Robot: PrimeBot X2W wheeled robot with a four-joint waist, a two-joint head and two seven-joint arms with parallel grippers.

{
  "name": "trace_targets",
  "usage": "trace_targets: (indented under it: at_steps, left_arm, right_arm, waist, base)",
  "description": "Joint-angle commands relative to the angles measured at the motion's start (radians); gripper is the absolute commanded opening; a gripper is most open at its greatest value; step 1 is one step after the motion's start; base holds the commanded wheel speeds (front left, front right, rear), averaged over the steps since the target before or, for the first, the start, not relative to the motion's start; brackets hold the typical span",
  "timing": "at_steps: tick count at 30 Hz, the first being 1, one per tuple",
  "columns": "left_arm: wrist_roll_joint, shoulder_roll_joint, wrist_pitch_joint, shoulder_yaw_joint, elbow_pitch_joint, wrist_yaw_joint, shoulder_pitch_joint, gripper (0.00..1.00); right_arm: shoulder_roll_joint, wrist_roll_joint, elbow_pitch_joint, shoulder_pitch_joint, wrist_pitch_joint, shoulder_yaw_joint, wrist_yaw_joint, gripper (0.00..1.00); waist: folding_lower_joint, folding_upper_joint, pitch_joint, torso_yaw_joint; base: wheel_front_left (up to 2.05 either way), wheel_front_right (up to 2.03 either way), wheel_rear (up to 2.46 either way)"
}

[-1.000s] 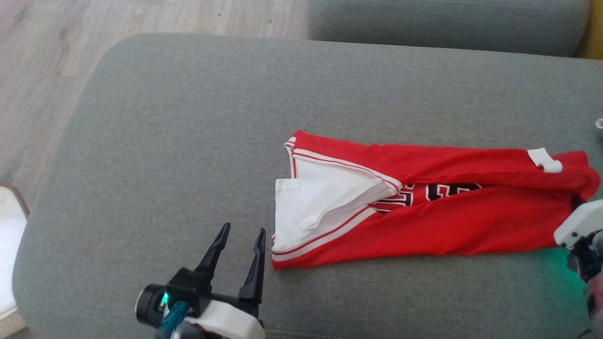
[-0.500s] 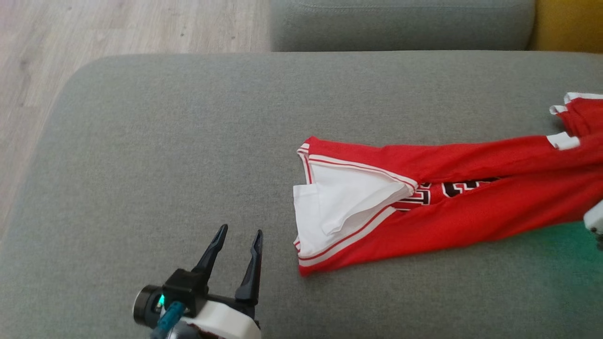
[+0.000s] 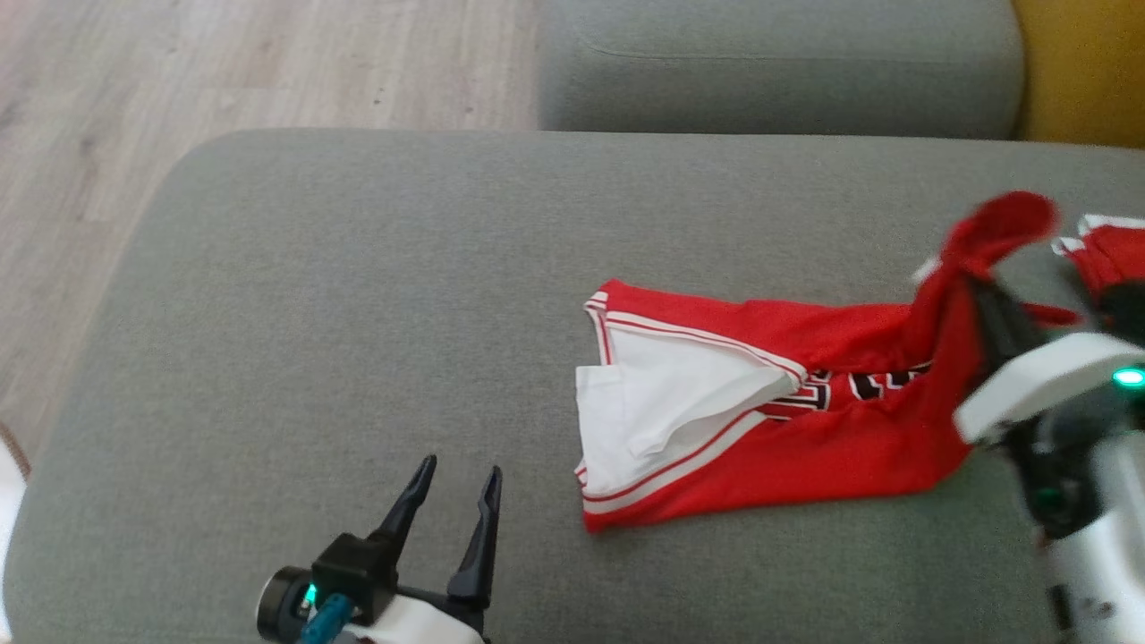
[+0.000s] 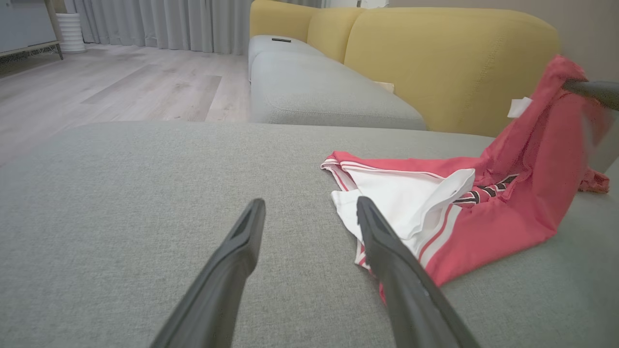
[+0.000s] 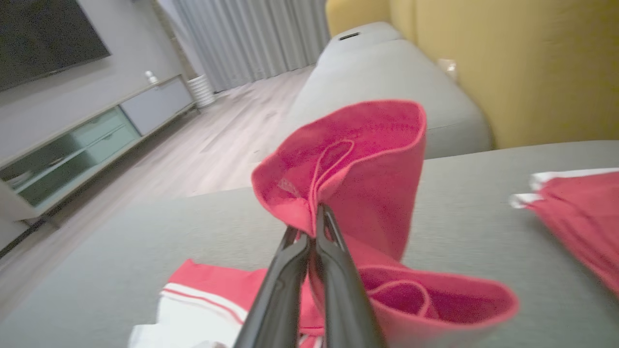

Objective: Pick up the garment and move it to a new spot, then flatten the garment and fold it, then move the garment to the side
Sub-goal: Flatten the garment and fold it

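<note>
The garment [image 3: 769, 420] is a red jersey with white lining, striped trim and black lettering, lying lengthwise on the grey sofa cushion [image 3: 358, 313]. My right gripper [image 3: 979, 291] is shut on its right end and holds that end raised above the cushion, folded over the fingers. In the right wrist view the shut gripper [image 5: 316, 217] pinches a red fold of the garment [image 5: 358, 159]. My left gripper [image 3: 456, 474] stands open just left of the garment's white end, nothing between its fingers. In the left wrist view, that gripper [image 4: 309, 208] points at bare cushion just left of the garment [image 4: 483, 217].
Red cloth with white trim [image 3: 1105, 250] lies at the cushion's far right; I cannot tell whether it belongs to the same garment. A second grey cushion [image 3: 769, 72] and a yellow backrest [image 3: 1082, 72] lie beyond. Wooden floor [image 3: 134, 89] borders the left.
The head camera has shifted. My right gripper has come into view, lifting the garment's right end up and over toward the left. The left gripper stays open in place.
</note>
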Motion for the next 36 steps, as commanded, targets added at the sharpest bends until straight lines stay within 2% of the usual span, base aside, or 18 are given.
trace_targets:
  at_steps: [1,5,9,13,18,19,20,21,26,30,36]
  left_arm:
    - [0.01,-0.012,-0.012,0.031,-0.025,-0.009,-0.028,1.0]
    - [0.022,-0.007,-0.012,0.02,-0.003,-0.035,-0.043,1.0]
    - [-0.014,-0.011,-0.012,0.017,0.009,-0.078,-0.065,1.0]
    - [-0.028,-0.015,-0.012,0.006,0.025,-0.097,-0.083,1.0]
    - [-0.03,-0.018,-0.012,-0.007,0.037,-0.102,-0.083,1.0]
    - [-0.03,-0.019,-0.012,-0.009,0.038,-0.102,-0.081,1.0]
    - [-0.031,-0.02,-0.012,-0.01,0.039,-0.101,-0.079,1.0]
    - [-0.031,-0.02,-0.012,-0.011,0.041,-0.101,-0.076,1.0]
    - [-0.034,-0.021,-0.012,-0.004,0.044,-0.095,-0.061,1.0]
    - [-0.035,-0.022,-0.012,0.018,0.037,-0.079,-0.045,1.0]
    - [-0.044,-0.023,-0.012,0.046,0.017,-0.06,-0.029,1.0]
  right_arm:
    - [0.011,-0.003,-0.053,-0.019,0.013,0.029,0.007,0.0]
    - [0.104,-0.02,-0.106,-0.013,0.076,0.096,0.007,0.0]
    - [0.176,-0.033,-0.082,-0.025,0.109,0.151,0.007,0.0]
    - [0.212,-0.03,-0.025,-0.044,0.107,0.192,0.007,0.0]
    - [0.228,-0.023,0.058,-0.068,0.084,0.229,0.007,0.0]
    - [0.229,-0.023,0.073,-0.073,0.077,0.233,0.007,0.04]
    - [0.23,-0.022,0.087,-0.078,0.07,0.237,0.007,0.49]
    - [0.231,-0.012,0.091,-0.083,0.059,0.244,0.007,1.0]
    - [0.232,0.12,0.047,-0.089,-0.01,0.306,0.007,1.0]
    - [0.225,0.115,0.023,-0.081,-0.044,0.306,0.007,1.0]
    - [0.137,0.128,-0.039,-0.026,-0.123,0.273,0.007,1.0]
  waist:
    - [0.0002,0.0,-0.006,0.014]
    - [0.0002,0.0,-0.012,0.048]
    - [0.0002,0.0,-0.014,0.089]
    - [0.0002,0.0,-0.021,0.129]
    - [0.0002,0.0,-0.028,0.163]
    - [0.0002,0.0,-0.028,0.167]
    - [0.0002,0.0,-0.029,0.169]
    - [0.0002,0.0,-0.03,0.172]
    - [0.0002,0.0,-0.041,0.16]
    - [0.0002,0.0,-0.048,0.119]
    - [0.0002,0.0,-0.054,0.058]
  base:
    - [0.0,0.0,0.0]
    - [0.0,0.0,0.0]
    - [0.0,0.0,0.0]
    - [0.0,0.0,0.0]
    - [0.0,0.0,0.0]
    - [0.0,0.0,0.0]
    - [0.0,0.0,0.0]
    - [0.0,0.0,0.0]
    - [0.0,0.0,0.0]
    - [0.0,0.0,0.0]
    - [0.0,0.0,0.0]
